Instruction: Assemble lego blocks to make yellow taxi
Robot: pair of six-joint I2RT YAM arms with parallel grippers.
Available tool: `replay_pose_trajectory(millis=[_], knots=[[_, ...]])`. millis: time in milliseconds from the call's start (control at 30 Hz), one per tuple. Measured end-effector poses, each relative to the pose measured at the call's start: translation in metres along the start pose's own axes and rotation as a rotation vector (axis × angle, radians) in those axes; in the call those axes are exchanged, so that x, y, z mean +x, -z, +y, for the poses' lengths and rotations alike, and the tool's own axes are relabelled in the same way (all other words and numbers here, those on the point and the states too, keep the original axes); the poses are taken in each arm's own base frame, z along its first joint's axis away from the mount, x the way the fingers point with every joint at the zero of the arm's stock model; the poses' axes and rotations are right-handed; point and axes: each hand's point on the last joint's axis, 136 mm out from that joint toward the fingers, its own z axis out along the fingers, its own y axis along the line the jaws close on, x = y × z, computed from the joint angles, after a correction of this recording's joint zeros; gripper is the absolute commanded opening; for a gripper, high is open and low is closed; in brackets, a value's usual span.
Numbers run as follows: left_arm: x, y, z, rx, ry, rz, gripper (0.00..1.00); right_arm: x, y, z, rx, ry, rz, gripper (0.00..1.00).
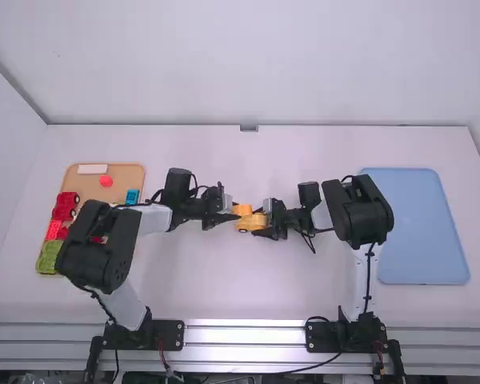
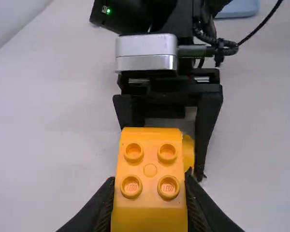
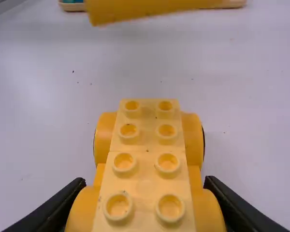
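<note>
The left arm (image 1: 96, 248) overhangs the tan tray (image 1: 129, 178), opposite the blue tray (image 1: 420, 224).

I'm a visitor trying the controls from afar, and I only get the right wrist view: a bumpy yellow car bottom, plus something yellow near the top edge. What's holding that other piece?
Observer: The left gripper; its fingers grip a yellow block by its sides.
Visitor: Does that block have those round bumps too?
Observer: Yes, four on top, in two rows of two.
Visitor: And what's over on the right side of the table?
Observer: A blue tray.
</note>
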Motion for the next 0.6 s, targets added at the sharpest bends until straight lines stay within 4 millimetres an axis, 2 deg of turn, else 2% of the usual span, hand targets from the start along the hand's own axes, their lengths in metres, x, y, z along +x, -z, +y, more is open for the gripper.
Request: replay_pose_trajectory(millis=[67,367,600], knots=[[0.004,-0.004,0.001,0.019,0.018,-0.01,0.17,0.0,0.0,0.0,0.0,0.0,0.0,0.48],[0.016,-0.014,0.0,0.065,0.065,-0.03,0.17,0.0,0.0,0.0,0.0,-0.001,0.0,0.49],[0.023,-0.021,-0.01,0.117,0.079,-0.049,0.16,0.0,0.0,0.0,-0.001,-0.002,0.0,0.45]])
